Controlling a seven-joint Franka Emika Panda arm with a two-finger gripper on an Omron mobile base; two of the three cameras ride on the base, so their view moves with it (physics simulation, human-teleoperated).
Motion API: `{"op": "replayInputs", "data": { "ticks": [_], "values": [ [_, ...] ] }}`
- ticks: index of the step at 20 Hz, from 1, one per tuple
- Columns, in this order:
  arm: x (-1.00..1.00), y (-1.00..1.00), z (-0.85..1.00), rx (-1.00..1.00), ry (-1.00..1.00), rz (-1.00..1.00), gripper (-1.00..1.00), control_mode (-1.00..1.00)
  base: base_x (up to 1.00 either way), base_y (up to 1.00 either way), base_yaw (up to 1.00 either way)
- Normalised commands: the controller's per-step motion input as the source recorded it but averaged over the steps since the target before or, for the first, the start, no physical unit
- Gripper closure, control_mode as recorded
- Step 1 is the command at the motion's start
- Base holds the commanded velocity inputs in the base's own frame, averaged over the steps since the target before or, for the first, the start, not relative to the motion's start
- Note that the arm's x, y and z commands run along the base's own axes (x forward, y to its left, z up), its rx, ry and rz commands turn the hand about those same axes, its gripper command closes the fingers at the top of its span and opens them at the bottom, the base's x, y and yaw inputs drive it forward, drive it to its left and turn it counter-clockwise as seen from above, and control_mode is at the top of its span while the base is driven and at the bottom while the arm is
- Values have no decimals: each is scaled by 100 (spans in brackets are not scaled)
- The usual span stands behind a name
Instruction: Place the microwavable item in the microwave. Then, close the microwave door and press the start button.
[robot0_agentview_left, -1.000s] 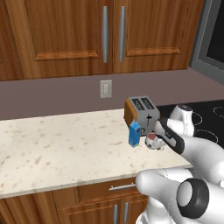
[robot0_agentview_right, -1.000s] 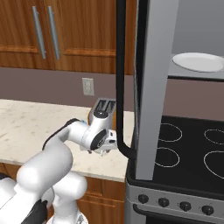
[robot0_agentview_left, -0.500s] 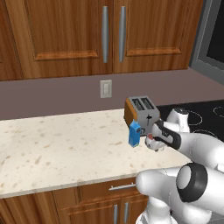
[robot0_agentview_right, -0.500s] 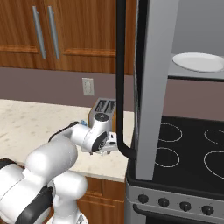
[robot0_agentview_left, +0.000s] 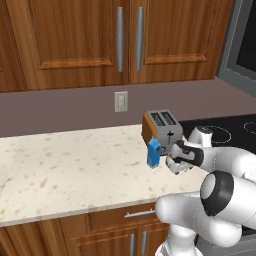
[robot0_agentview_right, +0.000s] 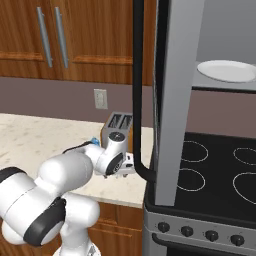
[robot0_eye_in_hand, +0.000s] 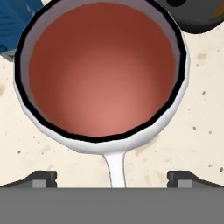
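Observation:
The microwavable item, a small white mug (robot0_eye_in_hand: 103, 74) with a reddish inside, stands upright on the counter right under my hand. Its loop handle (robot0_eye_in_hand: 116, 168) points back between my fingertips. My gripper (robot0_eye_in_hand: 116, 179) is open, one finger (robot0_eye_in_hand: 43, 178) on each side of the handle, touching nothing. From the left base view my gripper (robot0_agentview_left: 172, 164) hangs low over the counter beside the blue carton (robot0_agentview_left: 154, 152), with the mug almost hidden under it. The microwave door (robot0_agentview_right: 175, 100) stands wide open, its black bar handle (robot0_agentview_right: 138, 90) upright. Inside the microwave (robot0_agentview_right: 225, 30) lies a white plate (robot0_agentview_right: 227, 70).
A silver-and-brown toaster (robot0_agentview_left: 162, 127) stands just behind the carton and my hand. The black stove top (robot0_agentview_right: 215, 170) lies to the right, below the microwave. The open door's edge hangs close to the right of my gripper (robot0_agentview_right: 129, 167). Pale counter (robot0_agentview_left: 65, 160) stretches left.
My hand has sunk a little closer to the mug and the elbow has swung higher. The jaws have stayed open, and the mug, carton and toaster have not moved.

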Motion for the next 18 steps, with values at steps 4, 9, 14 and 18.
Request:
{"op": "replayInputs", "data": {
  "ticks": [4, 9, 14, 18],
  "values": [
    [15, 0, -4, 0, 0, 0, -100, -100, 0, 0, 0],
    [18, 0, 0, 0, 0, 0, -100, -100, 0, 0, 0],
    [10, 0, -5, 0, 0, 0, -100, -100, 0, 0, 0],
    [2, 1, -19, 0, 2, 0, -100, -100, 0, 0, 0]
  ]
}}
